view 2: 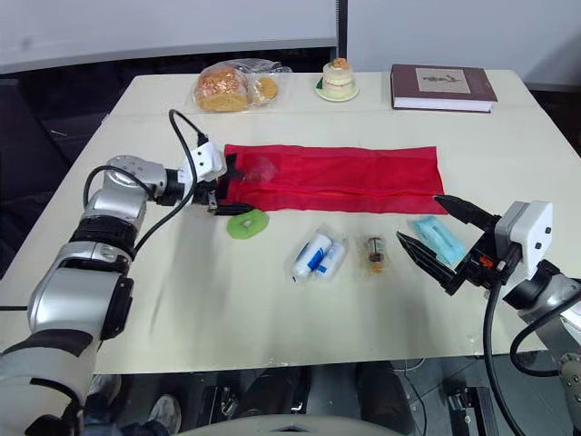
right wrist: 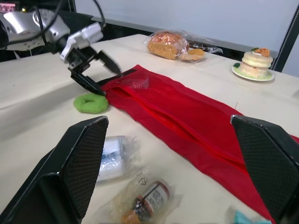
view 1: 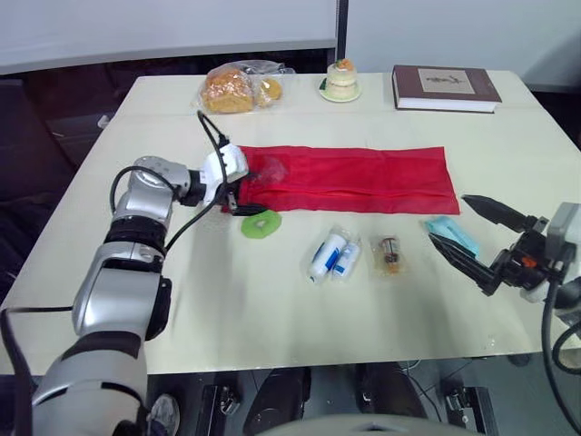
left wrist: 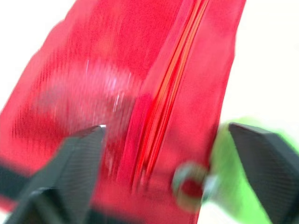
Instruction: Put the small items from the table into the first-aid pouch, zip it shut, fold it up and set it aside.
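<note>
The left gripper (view 1: 238, 198) is at the near end of the red mesh first-aid pouch (view 1: 354, 177). Its two black fingers are spread wide and grip nothing. In the left wrist view one finger (left wrist: 70, 158) sits over the mesh panel and the other (left wrist: 261, 158) over a green item beside it, with the pouch's zipper line (left wrist: 163, 107) running away between them. A blurred ring (left wrist: 189, 179) lies at the pouch's end between the fingers. Whether either finger touches the fabric cannot be told.

Just beside this gripper, on its near side, a round green item (view 1: 261, 223) lies on the table (view 1: 272, 309), close to the pouch's corner. The pouch lies flat and unfolded, stretching from the left gripper across toward the right arm's side.

The right gripper (view 2: 418, 219) is held above the table off the pouch's far end, apart from it. Its fingers are also splayed wide and empty. A teal packet (view 2: 438, 238) lies right by its fingertips. Ahead of it, toward the left gripper, lie a clear packet holding a small brown bottle (view 1: 389, 254) and then a clear packet of white-and-blue tubes (view 1: 331, 256). Both are on the bare tabletop, outside the pouch.

Beyond the pouch, well away from both grippers, are bagged bread (view 1: 229, 89), a small cake on a plate (view 1: 341, 80) and a book (view 1: 443, 87).
</note>
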Controlling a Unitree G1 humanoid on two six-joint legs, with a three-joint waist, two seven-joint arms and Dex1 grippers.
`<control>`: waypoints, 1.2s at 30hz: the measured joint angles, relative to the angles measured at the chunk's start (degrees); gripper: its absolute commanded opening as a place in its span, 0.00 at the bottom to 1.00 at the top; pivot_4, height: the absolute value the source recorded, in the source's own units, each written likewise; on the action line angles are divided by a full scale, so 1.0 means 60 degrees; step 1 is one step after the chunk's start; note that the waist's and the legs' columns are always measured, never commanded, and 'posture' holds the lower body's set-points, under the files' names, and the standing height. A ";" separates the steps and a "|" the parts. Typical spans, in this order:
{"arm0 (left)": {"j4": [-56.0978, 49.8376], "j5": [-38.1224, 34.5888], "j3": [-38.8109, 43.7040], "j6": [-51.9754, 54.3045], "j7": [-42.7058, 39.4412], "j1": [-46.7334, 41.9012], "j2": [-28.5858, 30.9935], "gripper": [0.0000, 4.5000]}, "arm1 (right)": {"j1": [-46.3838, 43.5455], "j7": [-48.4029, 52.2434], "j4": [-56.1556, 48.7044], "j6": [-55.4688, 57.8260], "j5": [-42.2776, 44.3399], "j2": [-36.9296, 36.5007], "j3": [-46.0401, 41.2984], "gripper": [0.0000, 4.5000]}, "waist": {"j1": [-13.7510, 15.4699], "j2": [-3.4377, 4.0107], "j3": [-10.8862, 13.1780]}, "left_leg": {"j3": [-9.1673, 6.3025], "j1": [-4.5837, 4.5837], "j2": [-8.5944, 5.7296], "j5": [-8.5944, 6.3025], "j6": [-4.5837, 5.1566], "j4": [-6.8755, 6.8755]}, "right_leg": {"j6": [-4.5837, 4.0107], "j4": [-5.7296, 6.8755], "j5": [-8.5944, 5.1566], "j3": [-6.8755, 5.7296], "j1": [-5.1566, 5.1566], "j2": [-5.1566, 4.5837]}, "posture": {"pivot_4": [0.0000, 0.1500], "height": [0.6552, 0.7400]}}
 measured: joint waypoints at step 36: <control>0.3263 0.2147 -0.1037 -0.1585 0.5059 -0.1696 -0.3088 0.99 | 0.0371 -0.2457 -0.0814 0.0837 -0.0687 0.0037 0.0475 1.00 | 0.0048 -0.0008 0.0003 | -0.0003 -0.0002 -0.0008 -0.0014 0.0024 0.0047 | 0.0003 0.0007 0.0000 -0.0012 0.0022 0.0001 | 1.00 0.87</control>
